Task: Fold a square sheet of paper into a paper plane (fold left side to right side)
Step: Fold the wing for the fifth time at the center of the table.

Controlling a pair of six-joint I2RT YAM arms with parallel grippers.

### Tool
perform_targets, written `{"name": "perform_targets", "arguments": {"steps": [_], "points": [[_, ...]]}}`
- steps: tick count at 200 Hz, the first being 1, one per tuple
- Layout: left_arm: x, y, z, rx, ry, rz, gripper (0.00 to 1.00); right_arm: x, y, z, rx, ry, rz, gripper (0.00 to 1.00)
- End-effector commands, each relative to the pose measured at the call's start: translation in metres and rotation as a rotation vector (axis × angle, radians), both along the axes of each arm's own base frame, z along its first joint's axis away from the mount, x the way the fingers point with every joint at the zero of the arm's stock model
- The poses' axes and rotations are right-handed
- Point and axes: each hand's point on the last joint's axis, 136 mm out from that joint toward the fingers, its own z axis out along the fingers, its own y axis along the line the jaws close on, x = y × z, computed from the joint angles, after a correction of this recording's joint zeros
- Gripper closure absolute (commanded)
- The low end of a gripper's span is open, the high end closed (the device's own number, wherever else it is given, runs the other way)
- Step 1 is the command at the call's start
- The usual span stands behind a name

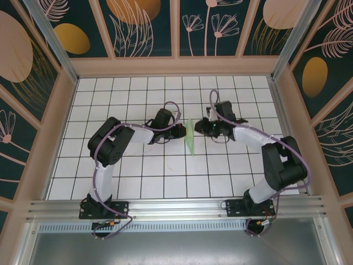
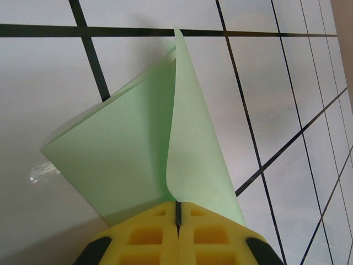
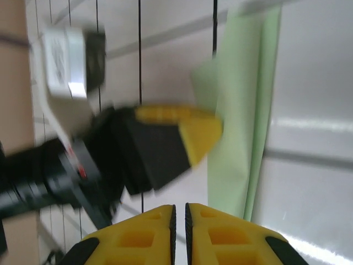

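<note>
While the left fingers clamp the thin pale green paper sheet mid-fold, the right fingers are slightly open, empty; next probably means laying it rightward and creasing.

table: white top ruled with black grid lines, wooden walls around
on it: pale green sheet of paper, folded, near the centre, one flap raised
near edge: metal rail

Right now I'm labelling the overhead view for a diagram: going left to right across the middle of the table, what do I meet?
Left arm → left gripper → green paper → right gripper → right arm.
</note>
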Motion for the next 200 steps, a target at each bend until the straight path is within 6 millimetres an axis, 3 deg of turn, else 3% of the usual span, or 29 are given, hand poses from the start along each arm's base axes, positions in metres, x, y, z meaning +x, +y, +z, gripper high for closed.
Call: {"name": "perform_targets", "arguments": {"steps": [1,56,200], "points": [[-0.003,0.022,-0.045,0.125,0.06,0.058,1.0,-0.03,0.02,0.014,0.144,-0.005,0.088,0.83],[-0.002,0.022,-0.044,0.127,0.055,0.061,1.0,-0.056,0.02,-0.01,0.168,0.04,0.109,0.83],[-0.002,0.021,-0.045,0.123,0.056,0.062,1.0,-0.05,0.028,-0.046,0.12,0.096,0.11,0.83]]}}
